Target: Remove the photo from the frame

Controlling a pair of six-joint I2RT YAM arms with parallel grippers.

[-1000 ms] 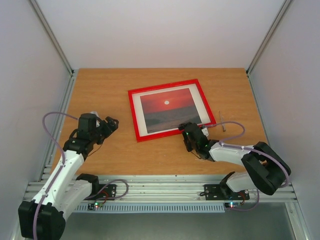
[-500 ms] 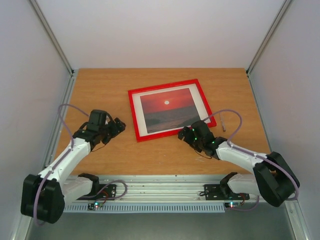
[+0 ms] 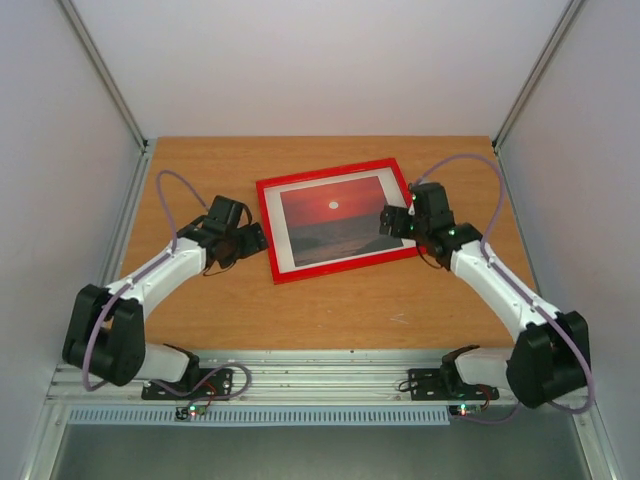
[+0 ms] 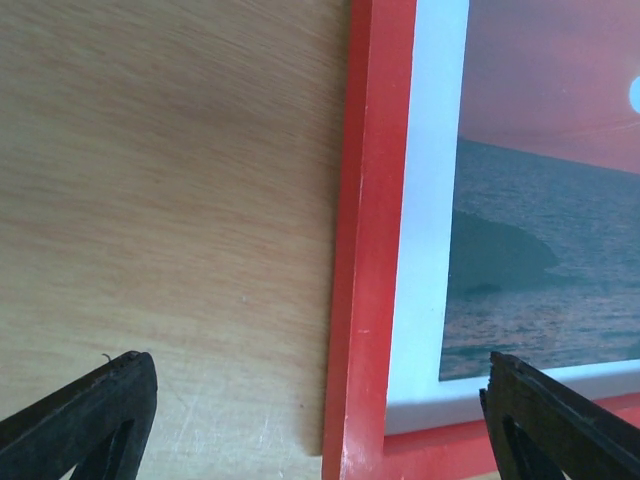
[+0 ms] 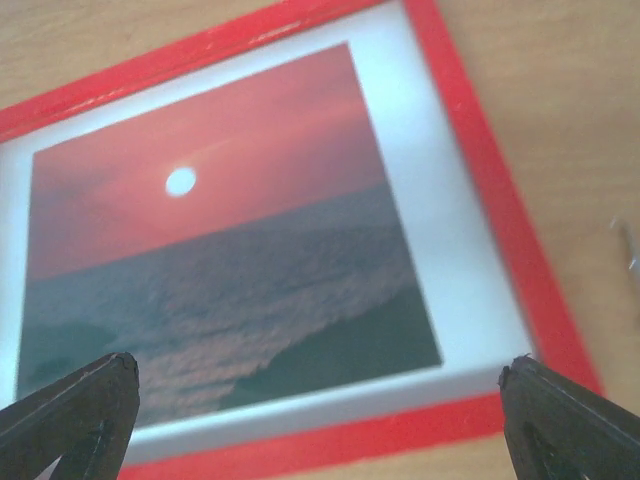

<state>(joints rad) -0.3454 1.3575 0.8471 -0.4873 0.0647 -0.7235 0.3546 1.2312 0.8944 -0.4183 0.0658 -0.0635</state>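
While the photo [image 3: 335, 215] lies in the frame [image 3: 325, 170], left gripper [image 3: 255, 238] and right gripper [image 3: 390, 222], spread wide, flank its edges.

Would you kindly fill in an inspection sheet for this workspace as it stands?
Surface: wooden table, frame lying flat on it.
Job's things: photo sits face up inside the red frame.
Clutter: thin grey item right of the frame, too blurred to identify.
Grippers: left gripper open, straddling the frame's left rail; right gripper open above the photo.
Cables: purple cable loops over each arm, off the frame.
Surroundings: white walls, metal rail at the near edge.
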